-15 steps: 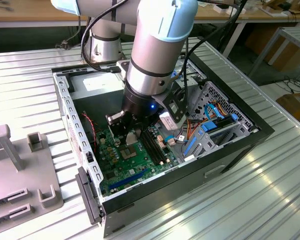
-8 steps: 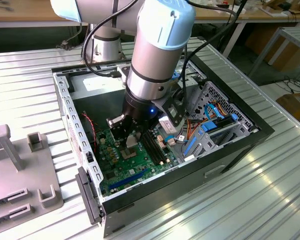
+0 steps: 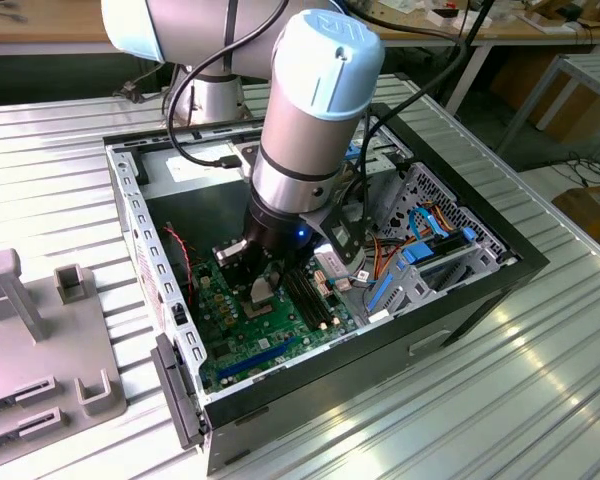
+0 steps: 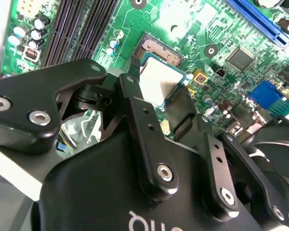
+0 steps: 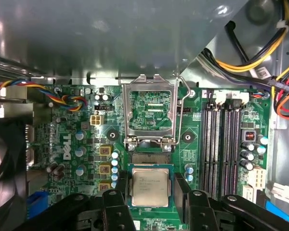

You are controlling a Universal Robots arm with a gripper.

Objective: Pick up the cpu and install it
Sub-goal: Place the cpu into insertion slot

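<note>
1. cpu: in the first wrist view, gripped on two opposite edges by the black fingers, with the metal top facing the camera, hovering above the green motherboard. Open socket showing between the chip and the raised load frame, so probably not seated yet. Best squared to the socket's sides before any lowering, with no twist and no tilt.

2. In the second wrist view: gripper clenched on the chip, with the socket's copper-coloured contact field just beside the chip's far edge. Judged a delicate fit, with contacts likely easy to bend. Descend straight and gently, with no sliding across them and no pressing down.

3. In the exterior view: arm reaching down into the open computer case on the ribbed metal table, wrist roughly upright over the board. Worth minding the blue and orange cables close beside the wrist. Worth watching too the clearance from the raised frame and its lever.
</note>
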